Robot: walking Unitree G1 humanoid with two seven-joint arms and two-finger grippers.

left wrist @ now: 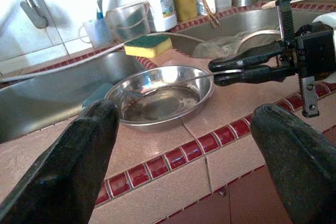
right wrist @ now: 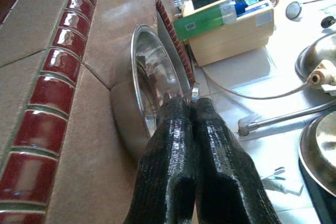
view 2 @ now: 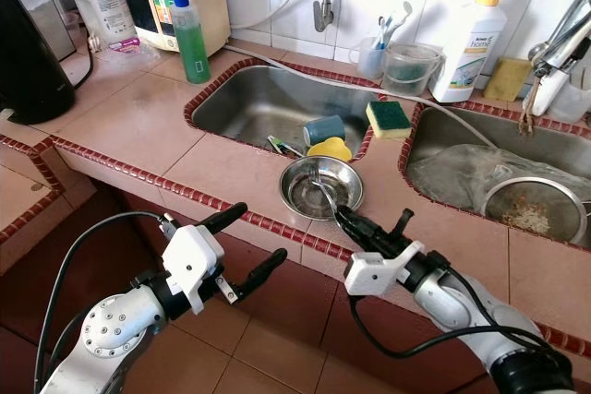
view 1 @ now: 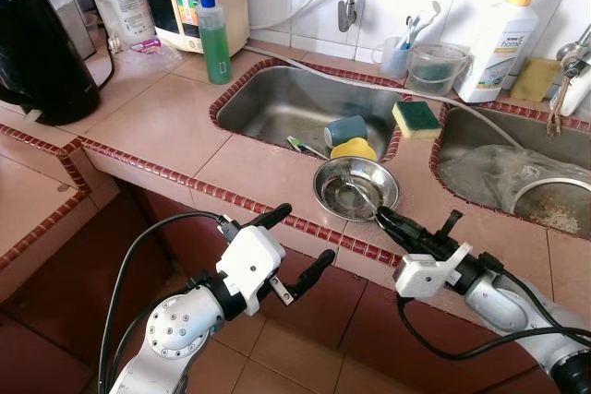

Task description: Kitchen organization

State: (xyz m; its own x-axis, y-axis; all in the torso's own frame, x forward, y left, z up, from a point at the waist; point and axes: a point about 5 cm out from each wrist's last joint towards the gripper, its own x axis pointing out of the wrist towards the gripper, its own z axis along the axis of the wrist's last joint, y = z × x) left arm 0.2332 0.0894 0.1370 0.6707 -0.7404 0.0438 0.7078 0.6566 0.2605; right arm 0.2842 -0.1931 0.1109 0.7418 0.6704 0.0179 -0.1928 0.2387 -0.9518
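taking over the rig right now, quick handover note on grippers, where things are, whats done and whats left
Right gripper: jaws shut on the fork handle; its tines lie inside the steel bowl.
Left gripper: jaws open, idle in front of the counter edge.
Steel bowl sits on the counter in front of the left sink; blue cup and yellow item are in the left sink.
Done: fork gripped. Left: lift it out, put it away.
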